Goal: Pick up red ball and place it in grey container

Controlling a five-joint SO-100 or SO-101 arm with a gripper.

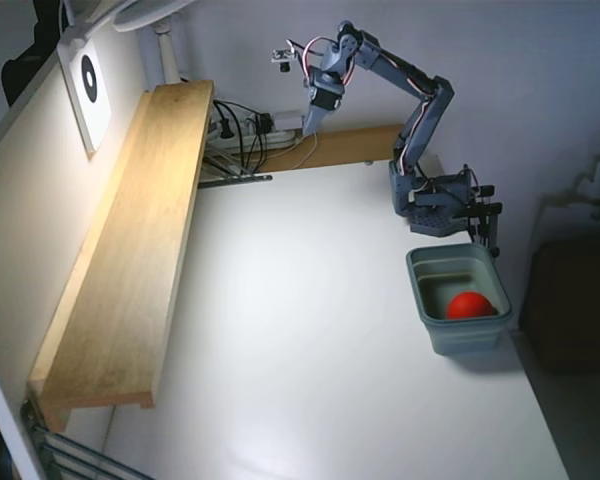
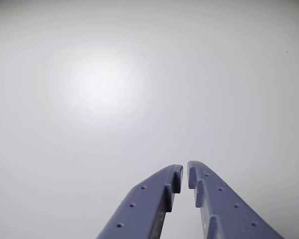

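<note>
The red ball (image 1: 469, 305) lies inside the grey container (image 1: 429, 313), which stands at the right edge of the white table in the fixed view. My gripper (image 1: 310, 127) hangs high over the far end of the table, well away from the container, pointing down. In the wrist view the gripper (image 2: 183, 175) has its two blue fingers nearly touching, with nothing between them, above bare white table. The ball and container are out of the wrist view.
A long wooden shelf (image 1: 135, 240) runs along the left side of the table. Cables and a power strip (image 1: 248, 135) lie at the far end. The arm's base (image 1: 435, 200) is clamped just behind the container.
</note>
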